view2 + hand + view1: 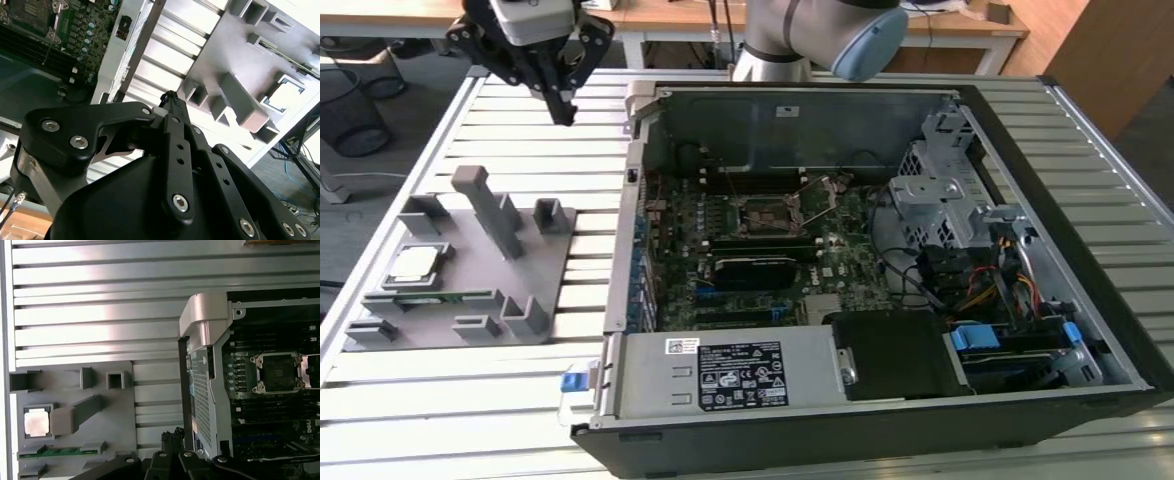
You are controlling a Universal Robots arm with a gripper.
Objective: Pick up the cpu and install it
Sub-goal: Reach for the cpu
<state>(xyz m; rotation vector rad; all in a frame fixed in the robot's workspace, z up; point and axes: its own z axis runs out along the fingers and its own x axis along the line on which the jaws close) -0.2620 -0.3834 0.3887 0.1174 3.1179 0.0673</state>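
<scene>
While the gripper (563,111) is hanging over the slatted table (520,400), near a corner of the open computer case (635,150), its fingers are pressing together at the tips and are gripping nothing. The second wrist view is giving the closest look at this.

The cpu (414,263) is lying flat in a square recess of the grey fixture (555,272), on the exterior view's left and well apart from the gripper. The first wrist view is looking straight down on the chip and is showing a green memory stick (57,451) seated in a slot just beside it. It is also showing the motherboard socket (277,372) inside the case. The exterior view is adding the power supply (727,372) along the case's near edge.
</scene>
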